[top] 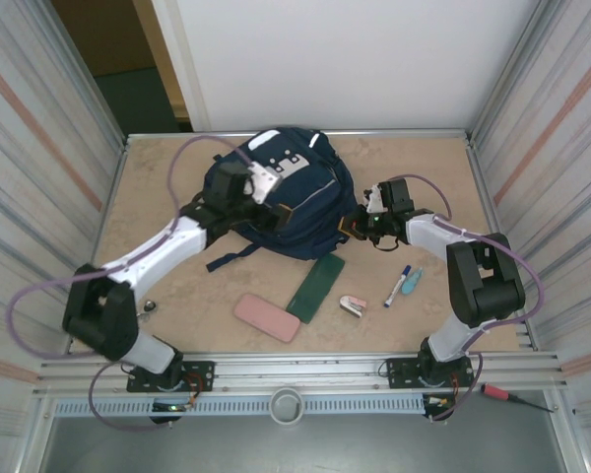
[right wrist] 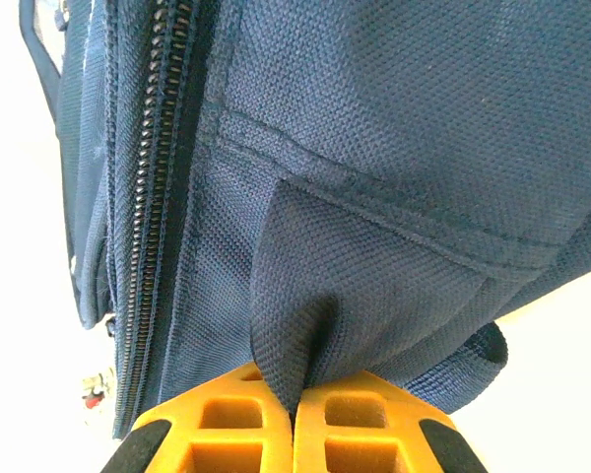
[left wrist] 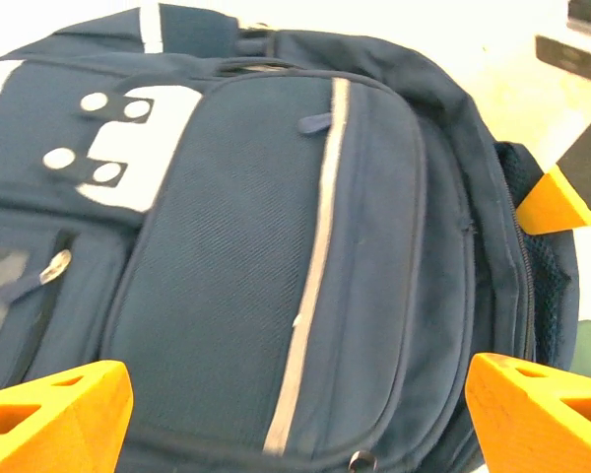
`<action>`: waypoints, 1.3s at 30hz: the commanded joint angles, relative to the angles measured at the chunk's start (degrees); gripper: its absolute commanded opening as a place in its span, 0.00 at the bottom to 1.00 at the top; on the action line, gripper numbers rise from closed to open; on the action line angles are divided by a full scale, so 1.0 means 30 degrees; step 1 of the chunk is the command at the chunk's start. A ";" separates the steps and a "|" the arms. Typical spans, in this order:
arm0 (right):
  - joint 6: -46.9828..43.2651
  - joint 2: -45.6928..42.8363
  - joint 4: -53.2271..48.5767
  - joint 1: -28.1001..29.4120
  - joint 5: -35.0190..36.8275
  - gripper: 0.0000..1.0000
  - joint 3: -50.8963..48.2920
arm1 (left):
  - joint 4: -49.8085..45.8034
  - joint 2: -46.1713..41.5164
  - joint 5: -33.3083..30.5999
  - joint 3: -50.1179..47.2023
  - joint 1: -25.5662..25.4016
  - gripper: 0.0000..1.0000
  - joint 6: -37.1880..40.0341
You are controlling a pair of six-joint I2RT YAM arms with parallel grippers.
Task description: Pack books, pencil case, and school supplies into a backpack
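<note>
A navy-blue backpack is seen lying towards the far middle of the table, its front panel with white patches and a pale stripe facing up. The left gripper is held over the front of the backpack; in the left wrist view its orange fingers are spread wide apart, with nothing clasped between them. The right gripper is placed at the right side of the bag. In the right wrist view its fingers are pressed together on a fold of the navy fabric of the backpack, beside a zip.

On the near side of the bag, from left to right, a pink pencil case, a dark green flat box, a small pink-and-white item, a blue-and-white marker pen and a small teal item are laid out on the table. The marker pen and the teal item lie just beside each other. A red-handled screwdriver is seen off the table at the near right.
</note>
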 commanded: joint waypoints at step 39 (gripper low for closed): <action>0.4506 -0.6972 -0.8179 1.0533 1.6185 0.97 -0.2177 | -0.1458 0.4801 0.9389 0.7757 0.3361 0.01 -0.1956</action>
